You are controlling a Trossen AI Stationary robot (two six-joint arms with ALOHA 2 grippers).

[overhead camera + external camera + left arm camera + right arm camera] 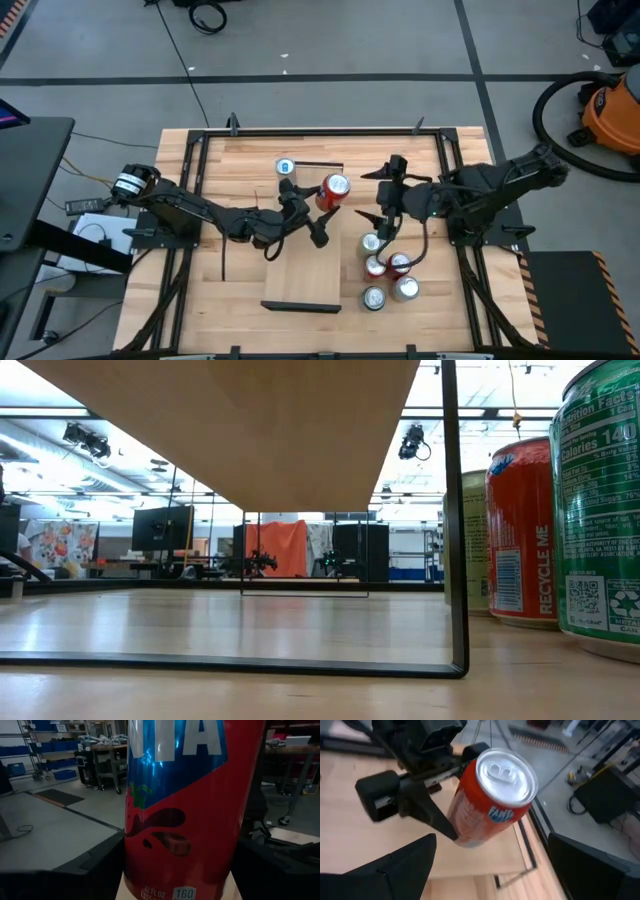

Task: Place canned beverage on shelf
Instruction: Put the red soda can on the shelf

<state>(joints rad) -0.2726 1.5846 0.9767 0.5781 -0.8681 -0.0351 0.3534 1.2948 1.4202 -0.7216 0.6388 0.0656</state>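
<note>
- One red can (334,190) is clamped in the left hand (318,205), held tilted above the far end of the shelf (302,280).
- Right hand (385,198) hangs just right of the can, fingers apart and holding nothing.
- Five cans (385,268) stand grouped on the tabletop (250,160), right of the shelf.
- One blue-topped can (285,167) stands far of the left hand.

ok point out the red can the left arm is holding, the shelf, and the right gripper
red can (490,795), right wrist view, on its red side just under the silver top
shelf (305,280), high view, on the bare light wood of the plank
right gripper (385,190), high view, midway between its open fingertips
</note>
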